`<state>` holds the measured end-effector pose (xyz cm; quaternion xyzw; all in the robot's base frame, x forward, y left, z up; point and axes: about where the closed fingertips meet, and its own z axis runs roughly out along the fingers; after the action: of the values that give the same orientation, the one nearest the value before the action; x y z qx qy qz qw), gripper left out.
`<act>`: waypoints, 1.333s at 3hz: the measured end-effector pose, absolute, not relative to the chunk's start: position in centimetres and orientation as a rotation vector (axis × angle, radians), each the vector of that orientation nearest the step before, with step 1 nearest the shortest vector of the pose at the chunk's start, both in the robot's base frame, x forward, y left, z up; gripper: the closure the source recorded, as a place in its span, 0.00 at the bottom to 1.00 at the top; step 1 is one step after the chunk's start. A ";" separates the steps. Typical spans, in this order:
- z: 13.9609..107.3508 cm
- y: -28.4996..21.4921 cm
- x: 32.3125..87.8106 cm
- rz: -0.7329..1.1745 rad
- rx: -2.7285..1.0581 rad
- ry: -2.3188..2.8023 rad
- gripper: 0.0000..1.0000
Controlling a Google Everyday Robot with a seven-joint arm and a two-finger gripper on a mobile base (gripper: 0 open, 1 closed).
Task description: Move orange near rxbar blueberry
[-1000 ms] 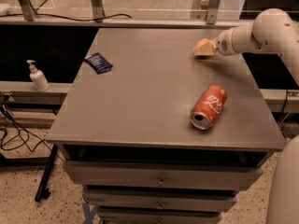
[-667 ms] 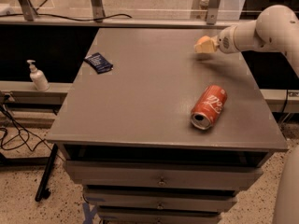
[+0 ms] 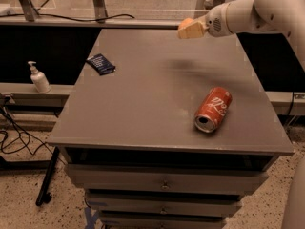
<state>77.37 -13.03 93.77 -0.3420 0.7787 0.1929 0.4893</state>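
Orange fruit is held in the tan gripper (image 3: 190, 28), raised over the table (image 3: 143, 104) at 1 o'clock; the gripper is closed on it. Rxbar blueberry (image 3: 101, 64) lies flat at 10 o'clock, well apart. Red can (image 3: 213, 109) lies on its side at 4 o'clock.

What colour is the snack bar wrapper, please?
The rxbar blueberry is dark navy blue, in the camera view; the gripper hangs over the far edge of the table.
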 end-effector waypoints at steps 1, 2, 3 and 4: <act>93.8 -13.0 77.4 0.469 -0.831 1.892 1.00; 92.7 -11.0 77.1 0.466 -0.930 1.893 1.00; 89.5 -7.9 76.0 0.375 -1.130 1.874 1.00; 83.6 -4.8 74.3 0.256 -1.358 1.840 1.00</act>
<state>74.30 -4.80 83.56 -0.5387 0.7300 0.1014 0.4082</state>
